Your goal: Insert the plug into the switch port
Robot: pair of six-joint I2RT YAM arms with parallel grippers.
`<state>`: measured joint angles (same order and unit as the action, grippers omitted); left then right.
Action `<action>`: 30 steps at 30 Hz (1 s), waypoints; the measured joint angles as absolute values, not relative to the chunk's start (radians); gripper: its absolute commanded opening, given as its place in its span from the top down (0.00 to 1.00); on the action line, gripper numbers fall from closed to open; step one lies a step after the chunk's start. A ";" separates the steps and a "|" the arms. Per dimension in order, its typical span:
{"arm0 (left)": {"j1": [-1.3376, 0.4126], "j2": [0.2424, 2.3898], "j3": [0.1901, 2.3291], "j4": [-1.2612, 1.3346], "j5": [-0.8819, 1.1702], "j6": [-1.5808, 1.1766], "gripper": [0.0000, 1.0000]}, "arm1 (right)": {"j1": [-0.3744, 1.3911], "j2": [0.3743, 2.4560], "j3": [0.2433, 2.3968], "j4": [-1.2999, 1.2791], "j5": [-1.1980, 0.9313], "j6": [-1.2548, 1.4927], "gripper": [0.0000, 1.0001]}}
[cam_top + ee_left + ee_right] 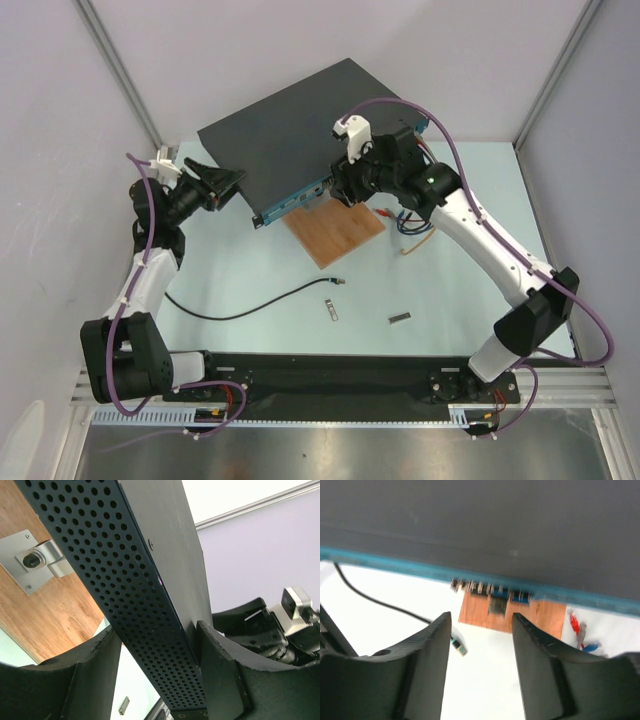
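Note:
The switch, a flat dark-grey box (290, 130), sits at the back middle with its blue face toward me. Its switch port row (300, 200) runs along that face and looks blurred in the right wrist view (490, 587). The plug (340, 283) lies loose on the table, ending a thin black cable (240, 312); it also shows beside a finger of the right gripper (460, 647). My left gripper (232, 182) is shut on the box's left corner, with the perforated side (145, 610) between its fingers. My right gripper (338, 188) hovers open and empty (481, 617) just before the ports.
A wooden board (335, 232) lies under the blue face. Red, blue and yellow cable ends (400, 220) lie to its right. Two small silver sticks (331, 311) (400, 318) rest on the near table. A metal bracket is fixed to the board below the port row.

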<state>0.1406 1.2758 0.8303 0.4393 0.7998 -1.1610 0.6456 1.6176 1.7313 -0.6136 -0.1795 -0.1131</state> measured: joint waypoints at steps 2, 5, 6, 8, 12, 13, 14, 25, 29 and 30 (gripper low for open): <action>0.141 1.276 0.830 0.439 0.800 -1.161 1.00 | 0.639 1.582 1.700 -0.610 -0.197 -0.129 0.42; 0.141 1.276 0.830 0.439 0.800 -1.161 1.00 | 0.630 1.531 1.660 -0.614 -0.213 -0.144 0.50; 0.141 1.276 0.830 0.439 0.800 -1.161 1.00 | 0.628 1.522 1.654 -0.616 -0.217 -0.149 0.55; 0.141 1.276 0.830 0.439 0.799 -1.161 1.00 | 0.622 1.509 1.645 -0.617 -0.220 -0.154 0.67; 0.141 1.276 0.830 0.439 0.799 -1.161 1.00 | 0.616 1.513 1.645 -0.616 -0.223 -0.153 0.76; 0.141 1.276 0.830 0.439 0.799 -1.161 1.00 | 0.614 1.517 1.645 -0.614 -0.223 -0.151 0.77; 0.141 1.276 0.830 0.439 0.800 -1.161 1.00 | 0.613 1.522 1.645 -0.612 -0.223 -0.150 0.79; 0.141 1.275 0.830 0.439 0.799 -1.161 1.00 | 0.613 1.605 1.659 -0.579 -0.210 -0.107 0.80; 0.141 1.275 0.825 0.443 0.798 -1.163 1.00 | 0.613 1.607 1.659 -0.535 -0.178 -0.078 0.81; 0.141 1.274 0.825 0.444 0.797 -1.163 1.00 | 0.613 1.607 1.659 -0.527 -0.171 -0.073 0.82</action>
